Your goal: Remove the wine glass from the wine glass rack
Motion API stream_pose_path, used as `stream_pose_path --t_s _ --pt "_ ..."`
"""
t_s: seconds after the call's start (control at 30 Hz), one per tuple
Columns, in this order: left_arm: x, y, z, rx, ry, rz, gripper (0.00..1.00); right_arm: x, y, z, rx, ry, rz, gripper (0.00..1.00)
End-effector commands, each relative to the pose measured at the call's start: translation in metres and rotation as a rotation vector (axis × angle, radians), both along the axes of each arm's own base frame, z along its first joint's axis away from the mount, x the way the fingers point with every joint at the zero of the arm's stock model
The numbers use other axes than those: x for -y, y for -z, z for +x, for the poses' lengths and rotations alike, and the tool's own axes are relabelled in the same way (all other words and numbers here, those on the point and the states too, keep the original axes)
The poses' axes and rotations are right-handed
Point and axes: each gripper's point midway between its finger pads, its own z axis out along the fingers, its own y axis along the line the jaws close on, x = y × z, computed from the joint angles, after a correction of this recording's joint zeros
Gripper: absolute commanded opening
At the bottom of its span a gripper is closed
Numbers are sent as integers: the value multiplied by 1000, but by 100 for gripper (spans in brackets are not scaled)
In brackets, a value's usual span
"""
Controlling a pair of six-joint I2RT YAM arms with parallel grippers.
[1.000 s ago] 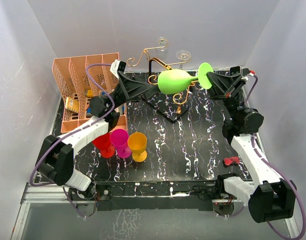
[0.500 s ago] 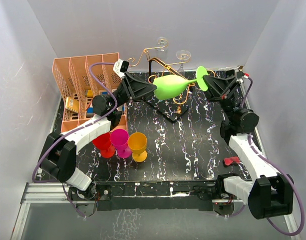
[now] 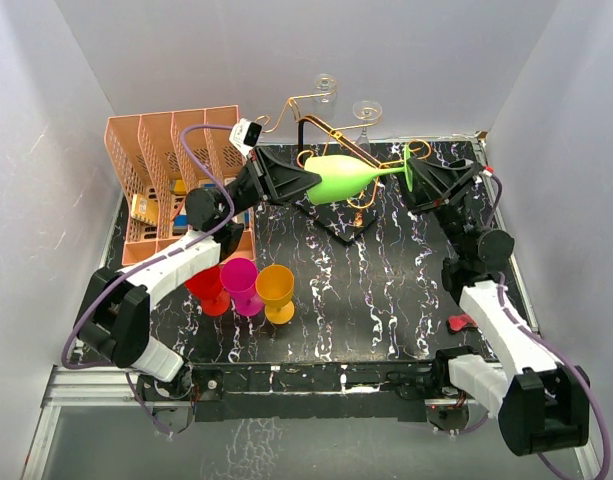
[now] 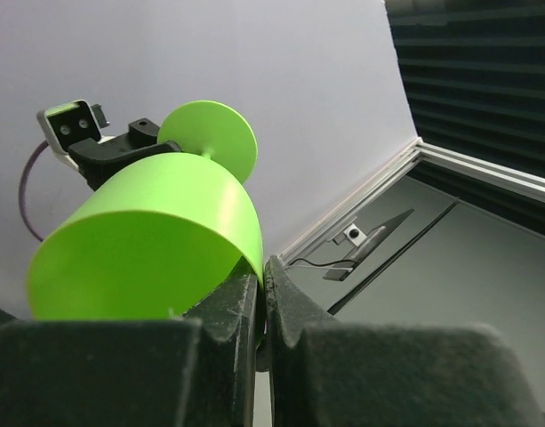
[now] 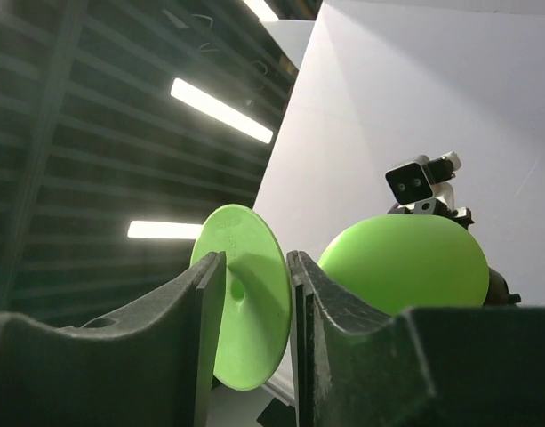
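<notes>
Left fingers (image 4: 228, 311) closed tight on the rim wall of the green wine glass (image 3: 338, 178), bowl mouth toward that wrist. Right fingers (image 5: 190, 307) stand narrowly apart astride the foot (image 5: 245, 302); grip looks slack, not clamped.

Glass lies on its side in the air, strung between both arms, over the wine glass rack (image 3: 326, 130), which sits at the far middle of the desk (image 3: 386, 290). From above, stem and bowl overlap the gold scroll arms; cannot tell whether they touch the wire.

Step in hand, as judged: handover to the left arm, then carry clear.
- Right fingers should open fully and back straight off along the stem line, not snagging the foot.
- A rim pinch is a weak hold on a long glass, so move slowly and keep it level.
- Lift up and toward the near side before turning, away from the scrolls and the clear glasses (image 3: 366, 108) at the rack's far arms.
</notes>
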Motion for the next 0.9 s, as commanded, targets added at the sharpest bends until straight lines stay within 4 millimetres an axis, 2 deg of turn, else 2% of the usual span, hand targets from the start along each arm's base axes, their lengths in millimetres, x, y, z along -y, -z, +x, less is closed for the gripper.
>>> stream_pose_path --t_s 0.0,0.1,0.2,0.3,0.43,0.53,0.67,0.77,0.87 --pt "-8 -23 -22 116 -36 15 0 8 3 1 -33 132 -55 41" --pt "-6 -15 -19 114 -69 71 0 16 10 7 -36 287 -154 51" --pt "-9 -16 -25 122 -99 123 0 32 10 12 -35 499 -294 61" --pt "-11 -11 -28 127 -125 175 0 63 11 16 -77 753 -442 73" --pt "-14 -1 -29 121 -177 289 0 109 7 5 -108 1062 -569 79" --pt "-16 18 -23 125 -264 436 0 137 -3 -11 -91 1245 -630 82" --pt "-15 44 -24 94 -315 617 0 161 -11 -31 -96 1401 -660 83" --pt "0 68 -32 58 -275 713 0 173 -10 -41 -115 1462 -658 83" --pt "24 96 -46 47 -240 837 0 178 -8 -46 -129 1487 -644 83"
